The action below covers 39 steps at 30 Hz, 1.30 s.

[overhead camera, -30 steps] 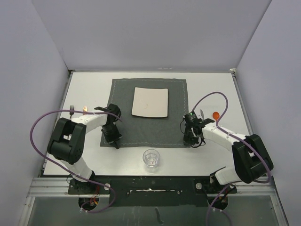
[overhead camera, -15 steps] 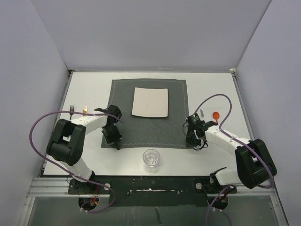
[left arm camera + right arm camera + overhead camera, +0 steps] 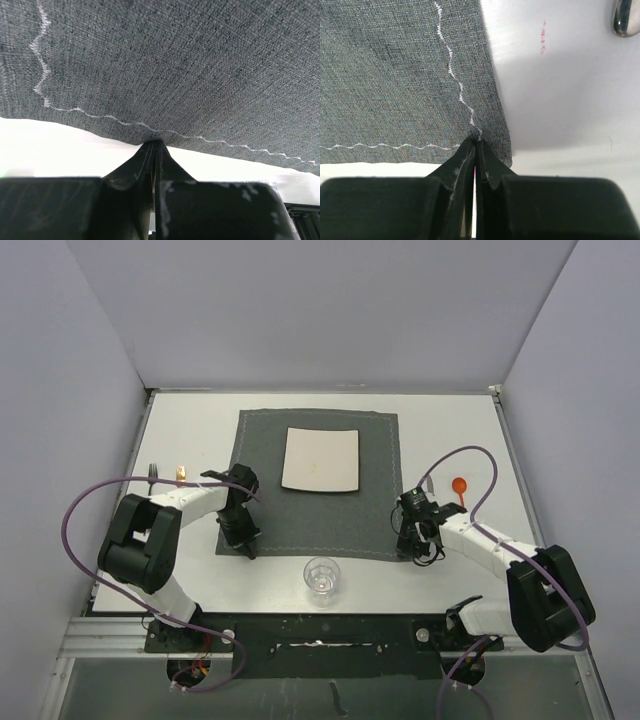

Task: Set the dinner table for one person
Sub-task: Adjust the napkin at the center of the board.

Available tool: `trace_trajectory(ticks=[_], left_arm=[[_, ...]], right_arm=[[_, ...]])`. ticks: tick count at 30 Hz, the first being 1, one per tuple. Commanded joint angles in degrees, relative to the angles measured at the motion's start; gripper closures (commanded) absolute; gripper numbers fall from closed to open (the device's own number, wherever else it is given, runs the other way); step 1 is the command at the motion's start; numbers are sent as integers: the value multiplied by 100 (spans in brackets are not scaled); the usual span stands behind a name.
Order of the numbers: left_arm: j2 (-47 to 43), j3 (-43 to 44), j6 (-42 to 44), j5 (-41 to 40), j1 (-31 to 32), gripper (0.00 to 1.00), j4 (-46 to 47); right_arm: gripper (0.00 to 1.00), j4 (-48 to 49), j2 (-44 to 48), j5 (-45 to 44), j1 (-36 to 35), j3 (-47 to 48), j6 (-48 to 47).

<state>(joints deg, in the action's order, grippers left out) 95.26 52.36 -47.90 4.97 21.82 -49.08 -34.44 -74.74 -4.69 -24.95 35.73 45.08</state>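
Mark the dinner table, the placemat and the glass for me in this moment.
dinner table (image 3: pixel 190 430), top external view, bare white surface toward its far left corner.
placemat (image 3: pixel 330 520), top external view, bare grey cloth near its front edge.
glass (image 3: pixel 321 576), top external view, centre of its open mouth.

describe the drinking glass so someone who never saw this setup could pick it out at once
Start with the big white dinner table and the dark grey placemat lying in its middle. On the bare tabletop just off the placemat's near edge stands the glass. It is the only see-through, upright thing; the square white plate lies flat on the placemat.
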Motion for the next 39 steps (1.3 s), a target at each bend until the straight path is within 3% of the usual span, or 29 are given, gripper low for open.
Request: trace_trajectory(ticks=[1, 17, 28, 33, 39], left_arm=[[-118, -213, -44, -392, 43, 100, -24], [-430, -313, -70, -432, 32, 100, -184], [-945, 507, 78, -531, 186, 99, -833], [-1604, 1178, 135, -522, 400, 75, -1232], [-2061, 1593, 388, -597, 437, 67, -1256]], right_arm=[[100, -669, 65, -258, -55, -171, 68], [100, -815, 180, -338, -144, -90, 153], [100, -1668, 540, -686, -170, 1369, -123], [99, -1934, 353, -802, -176, 2353, -346], [98, -1835, -162, -701, -176, 2883, -540]])
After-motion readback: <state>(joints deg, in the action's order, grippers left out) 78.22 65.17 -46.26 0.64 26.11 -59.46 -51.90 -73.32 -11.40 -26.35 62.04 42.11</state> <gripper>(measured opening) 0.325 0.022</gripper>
